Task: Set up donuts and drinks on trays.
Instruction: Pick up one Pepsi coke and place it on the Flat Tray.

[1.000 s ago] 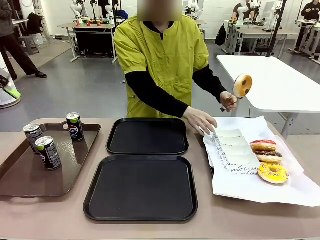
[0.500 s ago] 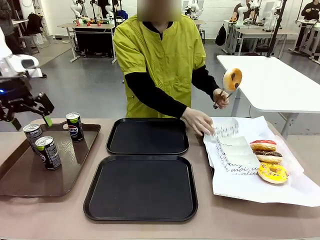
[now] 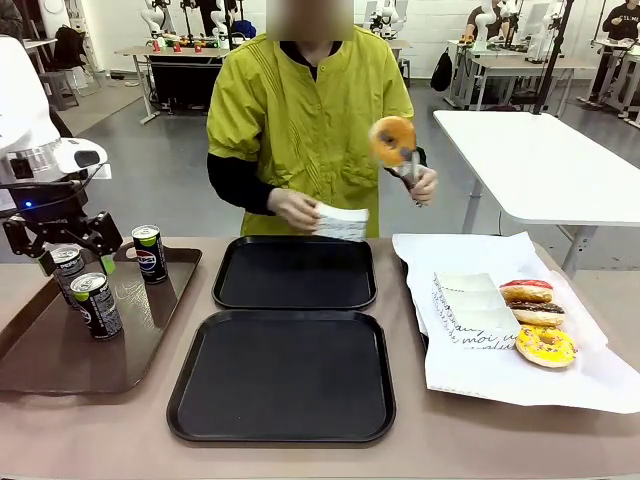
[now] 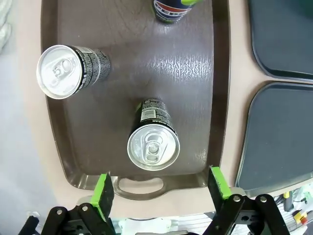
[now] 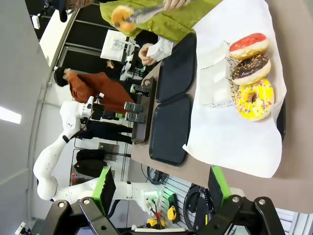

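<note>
- both black trays, the far tray (image 3: 295,272) and the near tray (image 3: 282,375), are bare. nothing is set up yet, so the task looks barely begun.
- three cans stand upright on the brown tray (image 3: 40,360) at the robot's left: front can (image 3: 97,305), back can (image 3: 149,253), third can (image 3: 66,268). none is on a black tray.
- left gripper (image 3: 76,263) hovers above the brown tray with its jaws wide apart and nothing between them.
- in the left wrist view the left gripper (image 4: 160,186) looks down on the front can (image 4: 153,146), which sits roughly in line between the two fingers but below them, not touched. probably lining up a first can pick.
- right gripper (image 5: 161,185) has its jaws apart and holds nothing. it is well away from the table and seems idle.
- the person holds a glazed donut (image 3: 391,140) in tongs (image 3: 412,165) in one hand (image 3: 425,183), up in the air above the far tray.
- the person's other hand (image 3: 290,208) holds a small white paper sleeve just behind the far tray. looks like sleeving the first donut, not done yet.
- three more donuts lie on the white paper (image 3: 500,385) at the right: red donut (image 3: 526,291), chocolate donut (image 3: 536,312), yellow donut (image 3: 545,346), beside a stack of flat paper sleeves.
- left to do: all cans and all donuts onto the black trays, so nearly everything.
</note>
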